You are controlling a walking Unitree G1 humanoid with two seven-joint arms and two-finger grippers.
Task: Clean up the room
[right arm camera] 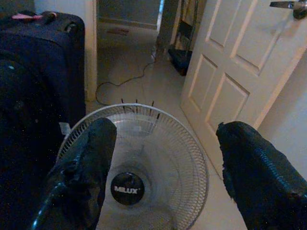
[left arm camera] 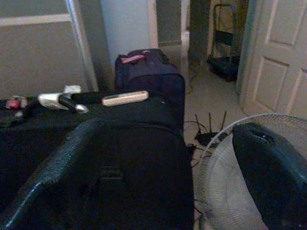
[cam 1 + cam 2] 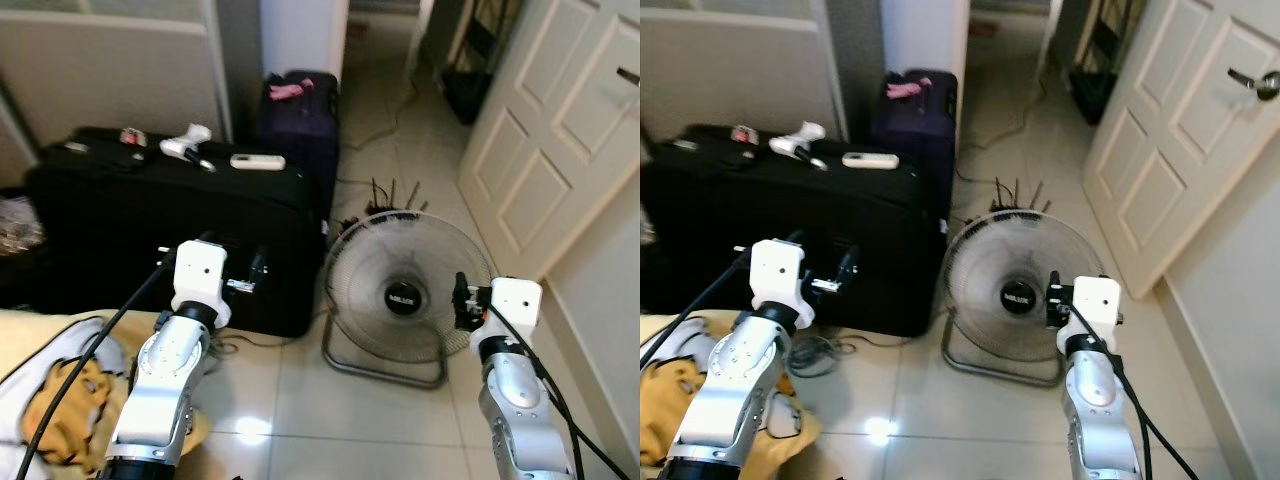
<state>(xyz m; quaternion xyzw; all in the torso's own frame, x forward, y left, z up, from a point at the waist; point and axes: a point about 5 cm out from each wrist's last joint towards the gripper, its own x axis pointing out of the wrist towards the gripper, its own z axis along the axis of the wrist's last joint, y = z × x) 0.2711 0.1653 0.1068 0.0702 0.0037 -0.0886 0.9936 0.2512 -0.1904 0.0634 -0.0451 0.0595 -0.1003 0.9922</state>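
Both arms are raised in front of me. My left gripper (image 2: 170,128) is open and empty, held before a big black suitcase (image 3: 170,230). On the suitcase's top lie a white remote (image 3: 257,161), a white handheld device (image 3: 187,143) and a small red item (image 3: 132,135). My right gripper (image 1: 166,125) is open too, with nothing in it, facing a floor fan (image 3: 405,290) that stands on the tiles. A yellow cloth (image 3: 60,405) with a white and orange cartoon print lies at my lower left.
A purple suitcase (image 3: 300,115) with a pink item (image 3: 285,91) on top stands behind the black one. Dark cables (image 3: 385,195) trail behind the fan. A white panelled door (image 3: 560,130) is on the right, and a hand cart (image 2: 224,36) stands in the hallway.
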